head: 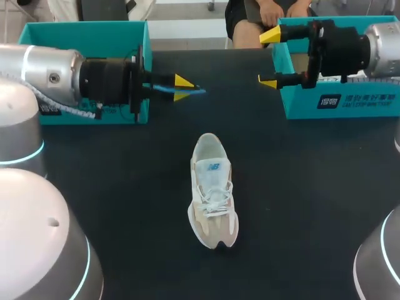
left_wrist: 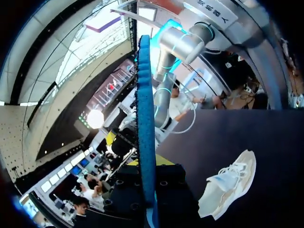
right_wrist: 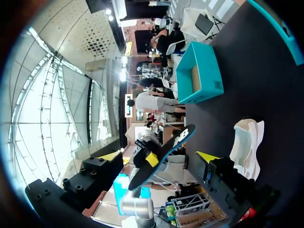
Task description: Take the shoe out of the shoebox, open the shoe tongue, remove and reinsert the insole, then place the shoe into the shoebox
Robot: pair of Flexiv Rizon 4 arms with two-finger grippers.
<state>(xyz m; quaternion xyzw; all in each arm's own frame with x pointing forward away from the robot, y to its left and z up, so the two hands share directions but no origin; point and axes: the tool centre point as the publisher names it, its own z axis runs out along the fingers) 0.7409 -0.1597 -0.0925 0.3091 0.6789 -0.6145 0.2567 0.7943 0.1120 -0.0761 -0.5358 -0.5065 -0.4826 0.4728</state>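
Left gripper: jaws narrow, pinching the blue insole edge-on above the black table. Right gripper: jaws wide, holding nothing. The white sneaker lies near the table's middle, apart from both grippers, well clear of the left teal box and the right teal box. You can judge the removal steps as done: shoe out, insole out. You still have to reinsert the insole and return the shoe to its box.
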